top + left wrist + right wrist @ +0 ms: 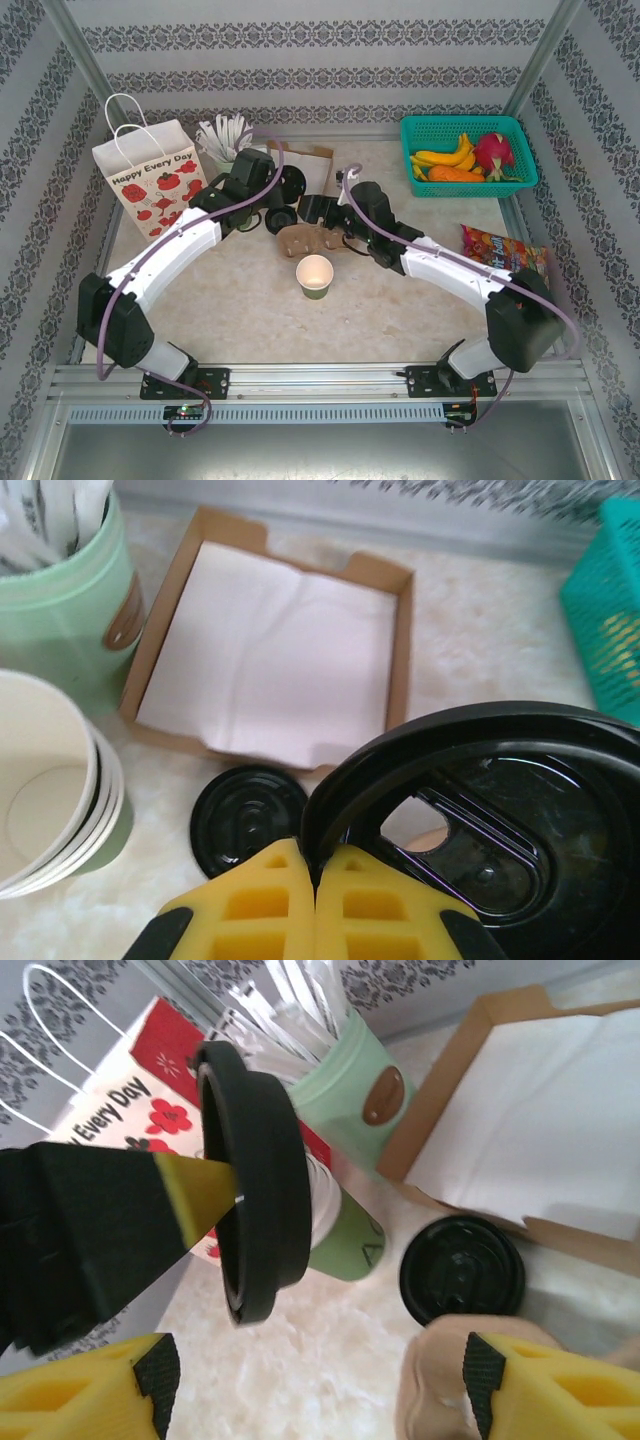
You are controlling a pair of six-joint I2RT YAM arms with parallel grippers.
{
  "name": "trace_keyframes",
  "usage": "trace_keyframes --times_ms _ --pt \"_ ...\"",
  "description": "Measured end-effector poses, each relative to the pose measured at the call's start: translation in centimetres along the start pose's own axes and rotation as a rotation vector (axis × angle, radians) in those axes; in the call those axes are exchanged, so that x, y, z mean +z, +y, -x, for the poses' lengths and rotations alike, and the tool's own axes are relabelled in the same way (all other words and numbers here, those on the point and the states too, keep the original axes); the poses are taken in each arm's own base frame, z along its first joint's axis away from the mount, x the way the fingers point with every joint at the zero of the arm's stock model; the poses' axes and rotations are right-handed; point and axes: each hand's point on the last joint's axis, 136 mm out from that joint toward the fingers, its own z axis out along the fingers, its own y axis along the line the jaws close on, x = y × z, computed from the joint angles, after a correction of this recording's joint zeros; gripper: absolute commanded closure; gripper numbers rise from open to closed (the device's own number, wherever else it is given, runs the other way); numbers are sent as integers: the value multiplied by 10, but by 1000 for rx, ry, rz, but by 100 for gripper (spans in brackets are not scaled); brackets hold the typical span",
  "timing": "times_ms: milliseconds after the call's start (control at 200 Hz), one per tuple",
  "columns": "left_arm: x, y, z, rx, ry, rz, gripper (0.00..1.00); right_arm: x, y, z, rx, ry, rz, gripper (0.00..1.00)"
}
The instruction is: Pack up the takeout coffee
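The left gripper (316,872) pinches one black lid (470,735) by its rim; a second lid (245,820) lies on the tabletop (480,650); one cup (315,277) stands lidless; the right gripper (320,1372) is spread.

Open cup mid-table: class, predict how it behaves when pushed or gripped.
The cup looks empty, pale inside showing, so probably light and slides easily. Lidless paper rim: a squeeze would likely dent it. Standing upright with nothing in it, a high push may tip it.
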Motion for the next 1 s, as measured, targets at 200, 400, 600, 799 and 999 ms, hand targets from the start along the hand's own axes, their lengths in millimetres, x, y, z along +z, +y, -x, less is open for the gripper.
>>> trace_keyframes --times_ms 200,400,600,799,999 --pt "-5 -11 3 -3 -15 -66 100 14 14 10 -4 -34 75 38" --pt "-6 -18 4 -2 -15 -108 100 25 20 13 -21 -54 126 56" --pt "-8 -22 6 -4 -23 -128 100 23 27 20 -35 -81 154 66" --pt "-12 -24 7 -2 -28 -146 87 23 27 21 -79 -88 154 80" --pt "-22 -27 5 34 -31 -180 63 17 25 26 -164 -94 138 87"
